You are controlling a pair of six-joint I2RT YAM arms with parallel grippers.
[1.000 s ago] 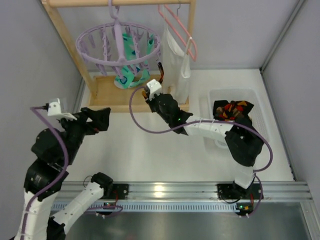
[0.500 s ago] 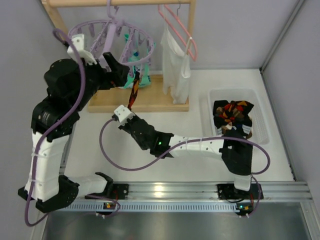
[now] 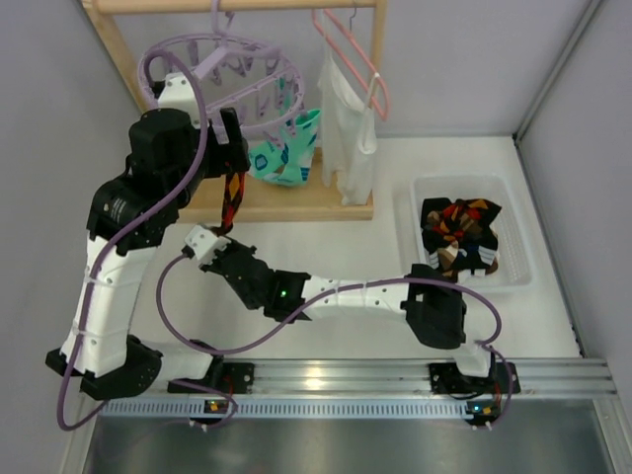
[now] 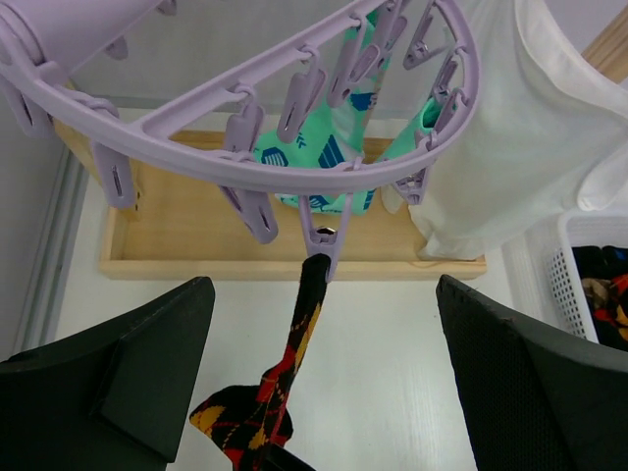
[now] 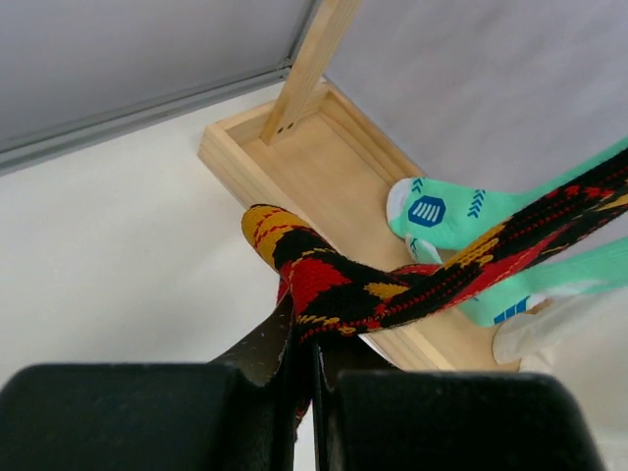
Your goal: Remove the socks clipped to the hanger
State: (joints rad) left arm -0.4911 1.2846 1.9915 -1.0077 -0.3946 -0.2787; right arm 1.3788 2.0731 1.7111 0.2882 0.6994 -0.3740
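The diamond sock (image 5: 334,280) (top clipped to the hanger (image 4: 211,162)) is pinched by the right fingers (image 5: 260,353); left fingers (image 4: 147,363) spread wide.

Lavender hanger (image 4: 245,175), mint sock (image 4: 339,162) with blue marks, black sock (image 4: 296,339) with red-orange diamonds.

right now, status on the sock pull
Right pincer shut on diamond sock, sock clipped to hanger. Left pincer open near that clip. Nothing blocking.
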